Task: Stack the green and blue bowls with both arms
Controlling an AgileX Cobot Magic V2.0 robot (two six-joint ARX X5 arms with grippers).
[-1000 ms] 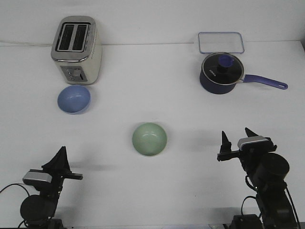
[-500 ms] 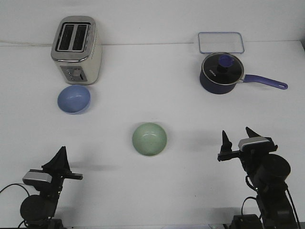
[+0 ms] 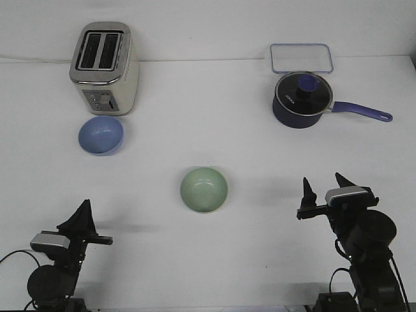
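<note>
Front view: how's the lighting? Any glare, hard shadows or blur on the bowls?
Front view: even, bright light on the white table, which looks slightly washed out; only soft, faint shadows beside the green bowl, blue bowl and both grippers, left and right. No strong glare on the bowls; a mild sheen shows on the toaster. Bowl edges are reasonably sharp, overall image a bit soft.

A lab bench: bare white table [image 3: 214,260], toaster [image 3: 104,67] and saucepan [image 3: 300,101] staged like props
</note>
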